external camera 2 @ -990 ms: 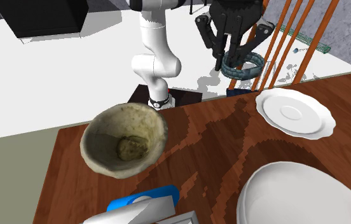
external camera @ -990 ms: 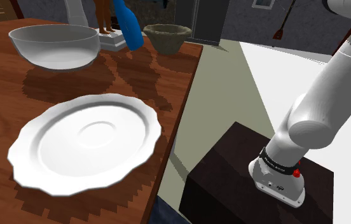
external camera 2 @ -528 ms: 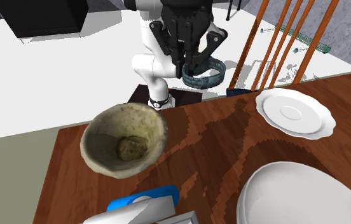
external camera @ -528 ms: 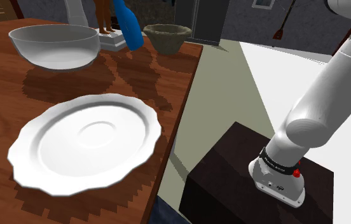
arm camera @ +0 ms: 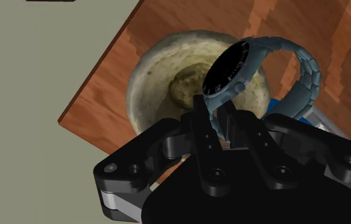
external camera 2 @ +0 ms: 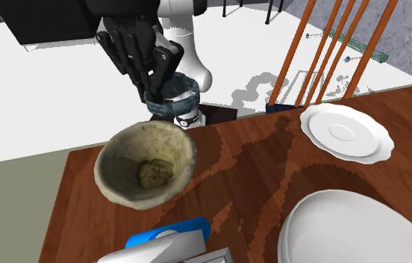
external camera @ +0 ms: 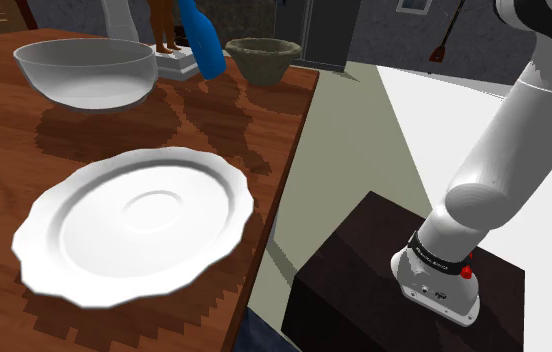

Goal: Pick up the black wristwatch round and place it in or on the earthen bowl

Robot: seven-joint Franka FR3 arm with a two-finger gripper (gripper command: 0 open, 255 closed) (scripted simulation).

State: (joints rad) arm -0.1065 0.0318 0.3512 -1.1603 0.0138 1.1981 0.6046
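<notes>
**Wristwatch (external camera 2: pixel 173 97) hanging by the bowl, release pending**

Fingers (arm camera: pixel 201 124) are clenching the watch's blue-grey band, and its round black face is tilting out beyond the gripper (arm camera: pixel 217 121). In the second exterior view the gripper is carrying the watch in the air at about one o'clock from the mottled beige bowl (external camera 2: pixel 109 166), just above its far rim. Judging by that, the pickup is done. Centring over the hollow, lowering and letting go are remaining. The bowl is sitting near a corner of the wooden table (external camera 2: pixel 249 172), leaving the arm's side open for the approach. A blue object (external camera 2: pixel 169 228) is lying at five o'clock from the bowl, and a scalloped white plate (external camera 2: pixel 344 131) is resting well apart at three o'clock.
</notes>
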